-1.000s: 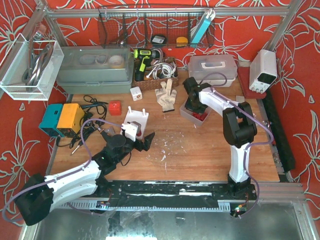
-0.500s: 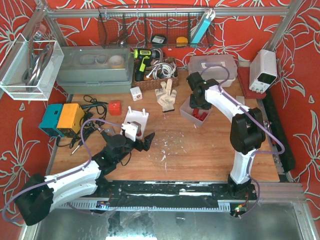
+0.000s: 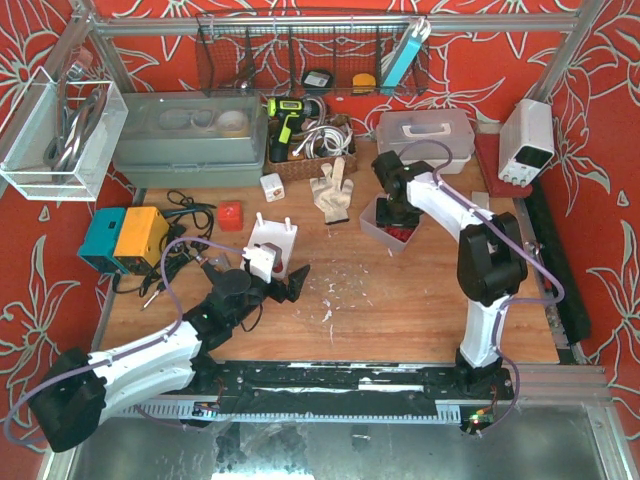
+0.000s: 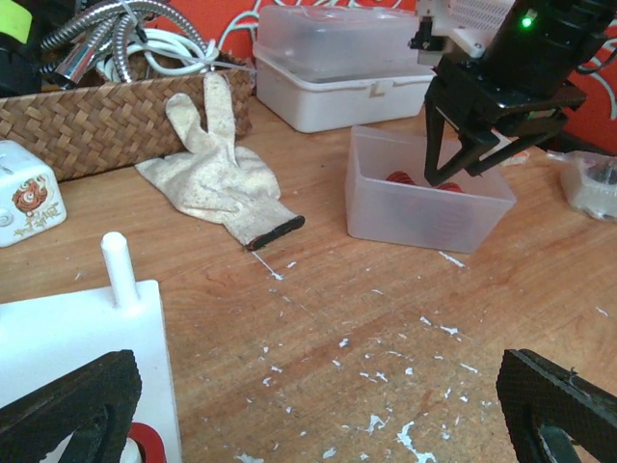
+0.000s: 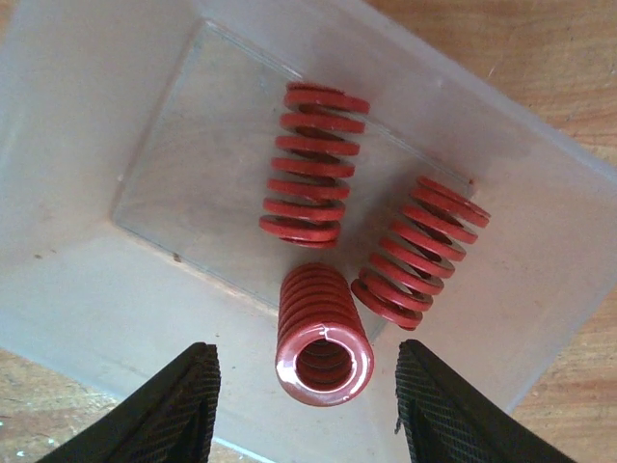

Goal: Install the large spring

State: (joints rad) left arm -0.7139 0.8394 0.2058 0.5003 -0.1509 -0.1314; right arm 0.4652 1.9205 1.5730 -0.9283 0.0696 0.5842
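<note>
White peg fixture (image 4: 77, 328) lies nearest, beside the left gripper (image 4: 318, 386), which is spread wide and empty. Farther off, the right gripper (image 4: 456, 176) hangs parted over the bin (image 5: 87, 289), holding nothing, its jaws flanking the nearest spring (image 5: 323, 338) of three. Coiled metal: probably stiff, fairly heavy and smooth, and prone to roll. Best pinched squarely across the mid-coils.

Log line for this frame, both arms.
step: pre-grasp | right gripper: open, above clear bin, fingers straddling nearest red spring, not grasped | left gripper: open, by white fixture
</note>
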